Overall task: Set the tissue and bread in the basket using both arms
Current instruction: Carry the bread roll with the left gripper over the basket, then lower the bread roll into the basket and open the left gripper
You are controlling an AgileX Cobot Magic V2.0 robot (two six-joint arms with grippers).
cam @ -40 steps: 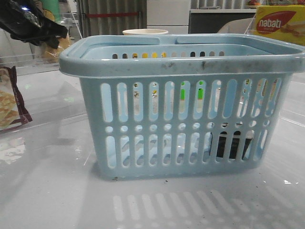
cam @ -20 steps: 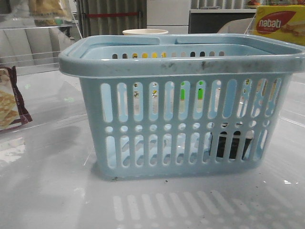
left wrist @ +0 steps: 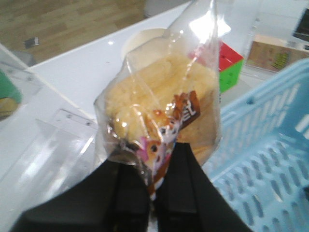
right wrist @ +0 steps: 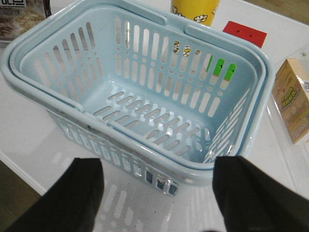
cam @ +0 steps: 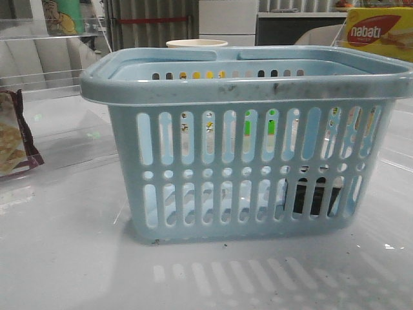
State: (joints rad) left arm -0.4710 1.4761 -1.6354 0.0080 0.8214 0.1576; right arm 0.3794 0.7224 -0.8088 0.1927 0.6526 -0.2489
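The light-blue basket stands mid-table. A black tissue pack shows through its lower right slots, seemingly inside against the near wall; in the right wrist view only dark patches of the pack show through the slots. My left gripper is shut on the bread, golden-brown in a clear bag, held in the air beside the basket's wall. It is out of the front view. My right gripper is open and empty over the table, just in front of the basket's near rim.
A maroon-edged cracker packet lies at the left edge. A yellow nabati box and a cup stand behind the basket. A colour cube and a small carton sit near it. Clear acrylic panels stand at the left.
My left arm, at the upper left of the front view a second ago, has risen out of that view with the bread. The basket and the tissue pack have not moved.
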